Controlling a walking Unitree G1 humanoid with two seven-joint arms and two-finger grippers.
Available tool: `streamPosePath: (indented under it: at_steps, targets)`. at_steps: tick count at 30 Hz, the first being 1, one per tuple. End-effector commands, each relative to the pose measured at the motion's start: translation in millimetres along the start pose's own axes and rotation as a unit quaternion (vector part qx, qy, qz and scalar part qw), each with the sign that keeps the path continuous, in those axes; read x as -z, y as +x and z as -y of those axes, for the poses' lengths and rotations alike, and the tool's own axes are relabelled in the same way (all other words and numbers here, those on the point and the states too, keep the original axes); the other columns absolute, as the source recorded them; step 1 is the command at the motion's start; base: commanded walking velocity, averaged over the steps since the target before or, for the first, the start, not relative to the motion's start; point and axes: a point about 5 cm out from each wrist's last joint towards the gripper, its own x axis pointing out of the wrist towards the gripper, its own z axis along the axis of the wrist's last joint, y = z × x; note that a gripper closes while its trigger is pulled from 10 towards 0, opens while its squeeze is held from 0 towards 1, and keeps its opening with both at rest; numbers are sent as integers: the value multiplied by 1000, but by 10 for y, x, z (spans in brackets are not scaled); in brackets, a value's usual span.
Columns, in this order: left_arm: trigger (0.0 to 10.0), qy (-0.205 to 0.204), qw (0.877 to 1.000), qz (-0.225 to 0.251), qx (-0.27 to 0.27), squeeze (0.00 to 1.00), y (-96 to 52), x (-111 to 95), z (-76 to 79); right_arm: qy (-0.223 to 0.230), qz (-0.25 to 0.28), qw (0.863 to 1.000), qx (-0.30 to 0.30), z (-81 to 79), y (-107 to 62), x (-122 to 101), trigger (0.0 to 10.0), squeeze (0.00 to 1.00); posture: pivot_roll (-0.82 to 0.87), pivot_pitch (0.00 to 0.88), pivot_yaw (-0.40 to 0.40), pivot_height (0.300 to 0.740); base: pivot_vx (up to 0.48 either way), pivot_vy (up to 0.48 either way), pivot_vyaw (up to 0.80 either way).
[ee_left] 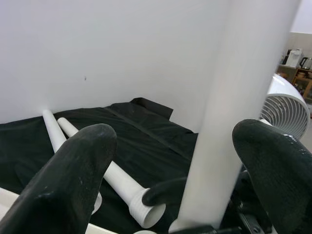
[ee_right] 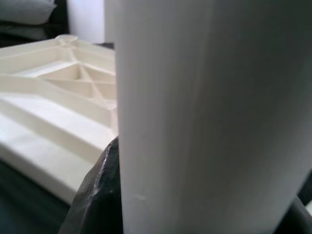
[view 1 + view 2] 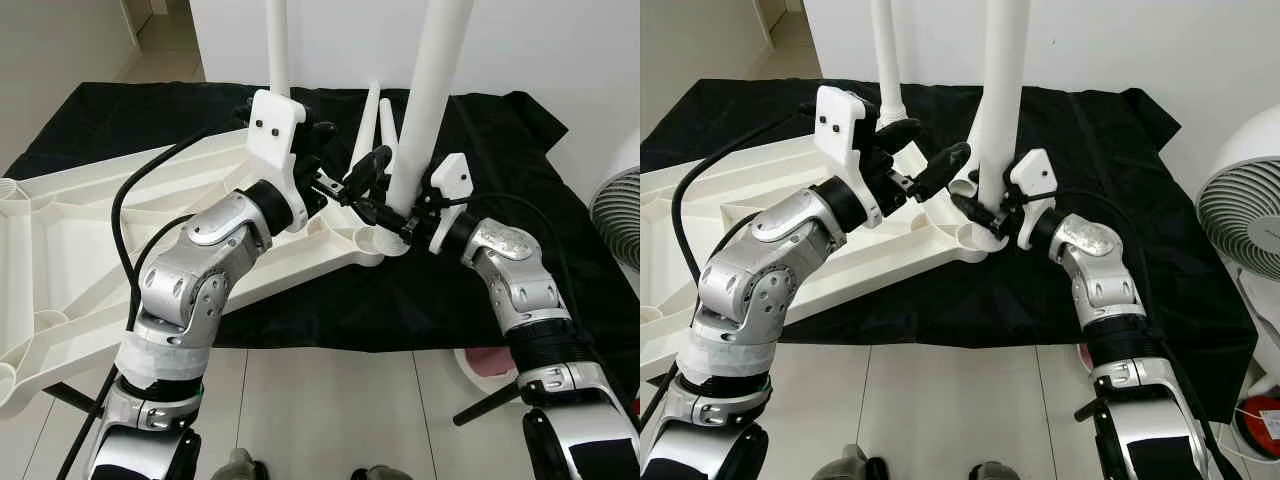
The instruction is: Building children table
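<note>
**Leg going into the corner socket**

The upturned white tabletop [image 3: 70, 250] lies on a black cloth [image 3: 520, 160] across the left and centre of the frame, its ribbed underside up. At its near corner socket [image 3: 385, 243], centre of the frame, an upright white leg [image 3: 425, 90] is held, not yet seated. The right hand [image 3: 395, 222] is clamped around the leg's base. The left hand [image 3: 350, 180] has its fingers spread wide short of the leg, just above, not gripping. Another leg [image 3: 279, 45] stands upright further left; two spare legs [image 1: 117, 178] lie on the cloth behind.

The leg looks like stiff, light, smooth plastic, likely slippery; a hold low near the socket should steady it best. Both upright legs are cut off at the top edge, and the right hand hides part of the leg's base.
</note>
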Motion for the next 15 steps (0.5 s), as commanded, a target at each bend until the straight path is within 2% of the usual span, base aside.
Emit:
streamPosePath:
  at_steps: [1,15]
  targets:
    - [10000,4,1000,6,20,0,14,-73,31,-4,2,1000,-28,-50,3,-44,10000,0,-77,64,39,740,0,0,0]
    - [10000,-7,998,17,64,0,14,-174,156,-1,-34,996,-80,-173,-25,11,10000,0,-68,60,33,740,0,0,0]
